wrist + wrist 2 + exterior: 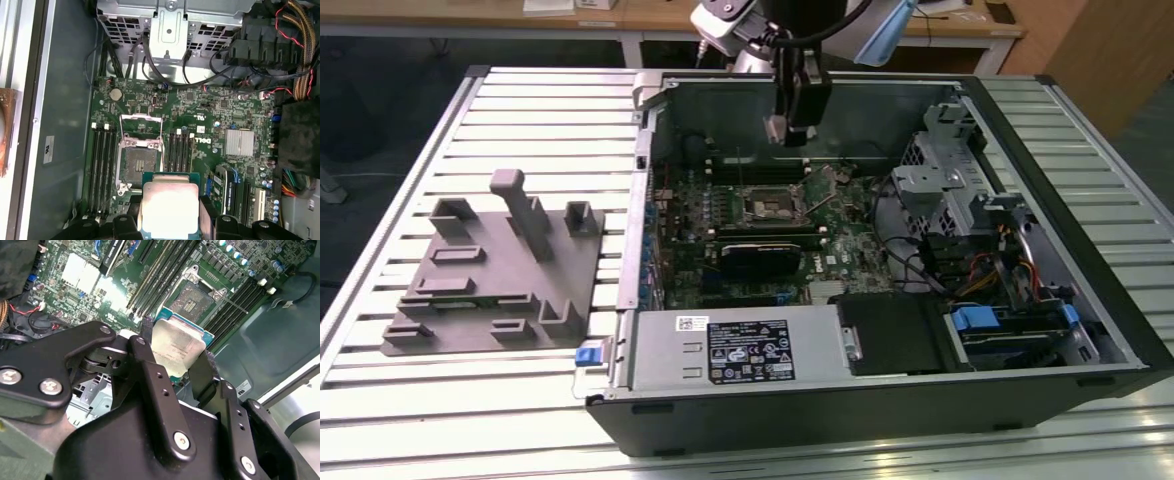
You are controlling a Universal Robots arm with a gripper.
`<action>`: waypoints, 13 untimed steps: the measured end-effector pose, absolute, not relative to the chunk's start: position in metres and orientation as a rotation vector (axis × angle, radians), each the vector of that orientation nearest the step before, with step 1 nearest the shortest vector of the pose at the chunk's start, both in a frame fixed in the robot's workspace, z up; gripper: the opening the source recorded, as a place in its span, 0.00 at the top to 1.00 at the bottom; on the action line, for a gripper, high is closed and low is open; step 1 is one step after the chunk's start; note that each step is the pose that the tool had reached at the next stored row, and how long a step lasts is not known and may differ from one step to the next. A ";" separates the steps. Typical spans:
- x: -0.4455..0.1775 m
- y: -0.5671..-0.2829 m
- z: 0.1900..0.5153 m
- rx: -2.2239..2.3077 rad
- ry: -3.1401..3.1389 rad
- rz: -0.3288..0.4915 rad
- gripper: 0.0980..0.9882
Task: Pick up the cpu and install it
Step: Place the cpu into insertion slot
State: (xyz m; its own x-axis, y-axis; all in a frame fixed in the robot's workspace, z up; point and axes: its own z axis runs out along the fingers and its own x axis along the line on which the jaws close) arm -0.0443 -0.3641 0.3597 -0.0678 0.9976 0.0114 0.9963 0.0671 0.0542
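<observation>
Exterior view: the open computer case contains the motherboard and its socket. The gripper hangs above the socket, and its load is too small to make out.

Second wrist view: the fingers pinch the cpu by opposite edges. Its silvery-grey face shows, clear of the socket.

First wrist view: the socket's bracket stands raised. One cpu edge is cut off.

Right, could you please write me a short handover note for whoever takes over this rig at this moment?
Tool: shut on the cpu, gripping two opposite edges.
Position: cpu held in the air above the motherboard, inside the open computer case, apart from the socket.
Done: cpu picked up.
Left: cpu socket is empty with its bracket open; cpu not yet seated.
</observation>
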 end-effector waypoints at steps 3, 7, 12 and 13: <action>-0.044 -0.364 0.358 2.125 2.274 0.074 0.50; -0.044 -0.364 0.356 2.125 2.274 0.074 0.50; -0.044 -0.364 0.353 2.125 2.274 0.074 0.50; -0.044 -0.364 0.352 2.125 2.274 0.074 0.50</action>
State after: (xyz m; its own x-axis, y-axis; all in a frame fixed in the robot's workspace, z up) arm -0.0444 -0.3642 0.3522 -0.0678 0.9976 0.0115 0.9963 0.0671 0.0543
